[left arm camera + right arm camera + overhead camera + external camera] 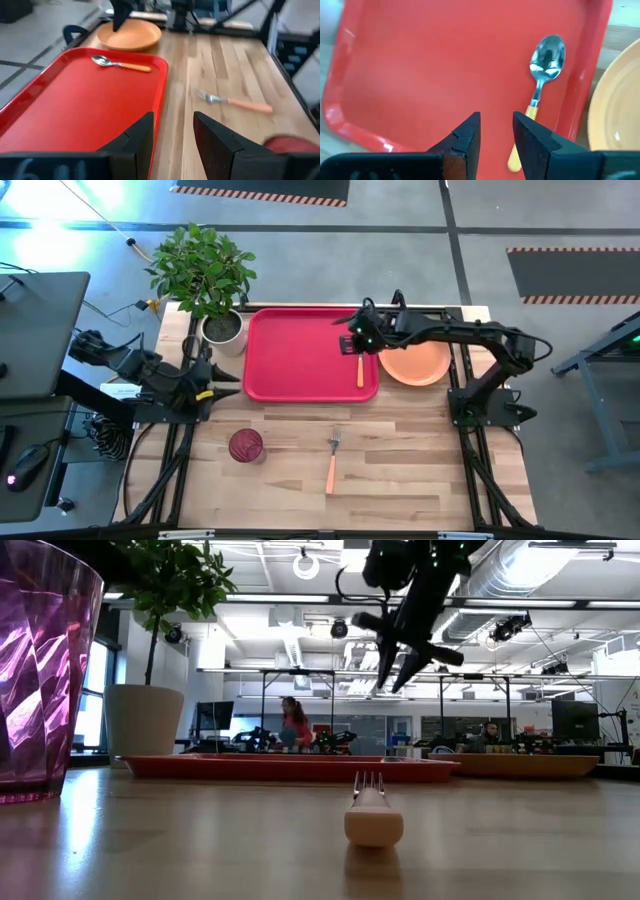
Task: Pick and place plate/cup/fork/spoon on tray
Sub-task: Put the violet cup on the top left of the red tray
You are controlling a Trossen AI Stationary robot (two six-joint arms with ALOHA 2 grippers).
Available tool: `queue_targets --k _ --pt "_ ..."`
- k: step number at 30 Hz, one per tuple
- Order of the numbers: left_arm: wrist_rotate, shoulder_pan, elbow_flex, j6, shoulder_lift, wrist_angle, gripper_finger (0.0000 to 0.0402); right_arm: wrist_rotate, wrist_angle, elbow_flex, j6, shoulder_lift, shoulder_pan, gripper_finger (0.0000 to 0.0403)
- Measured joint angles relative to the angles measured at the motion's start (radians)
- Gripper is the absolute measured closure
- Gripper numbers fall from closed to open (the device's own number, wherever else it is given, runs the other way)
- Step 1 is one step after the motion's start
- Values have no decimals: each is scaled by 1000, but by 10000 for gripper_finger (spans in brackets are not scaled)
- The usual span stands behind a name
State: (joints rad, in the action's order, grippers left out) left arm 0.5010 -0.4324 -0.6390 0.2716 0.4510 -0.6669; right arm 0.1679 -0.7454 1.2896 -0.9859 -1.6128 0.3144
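Spoon: since the spoon (360, 367) already lies flat inside the tray (300, 355), along its right rim, this piece is judged as delivered; nothing holds it.
Right claw: the right claw (356, 335) is held above the tray's far right corner, over the spoon; its fingers (465, 137) stand a little apart with nothing between them, which reads as a release just made.
Left claw: the left claw (228, 375) is in motion off the tray's left rim, slightly open and empty.
Plate: the plate (415, 363) sits on the table, touching or just beside the tray's right rim, not yet placed.
Fork: the fork (332, 460) lies on bare wood near the table's front edge, tines toward the tray.
Cup: the cup (246, 446) stands upright near the front edge, left of the fork.
Table: a pale butcher-block table (420, 470) carries everything; a potted plant (205, 275) occupies its far left corner.
Room: an open workshop with desks, monitors and a seated person is seen beyond.
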Motion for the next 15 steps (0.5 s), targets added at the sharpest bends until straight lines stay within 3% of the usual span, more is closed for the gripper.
queue_targets --k 7,15 --pt "-154 0 -98 -11 112 -50 273 33 3 1 -26 34 -70 298" --pt "-333 0 -156 180 249 -152 273 32 2 1 -24 36 -100 298"
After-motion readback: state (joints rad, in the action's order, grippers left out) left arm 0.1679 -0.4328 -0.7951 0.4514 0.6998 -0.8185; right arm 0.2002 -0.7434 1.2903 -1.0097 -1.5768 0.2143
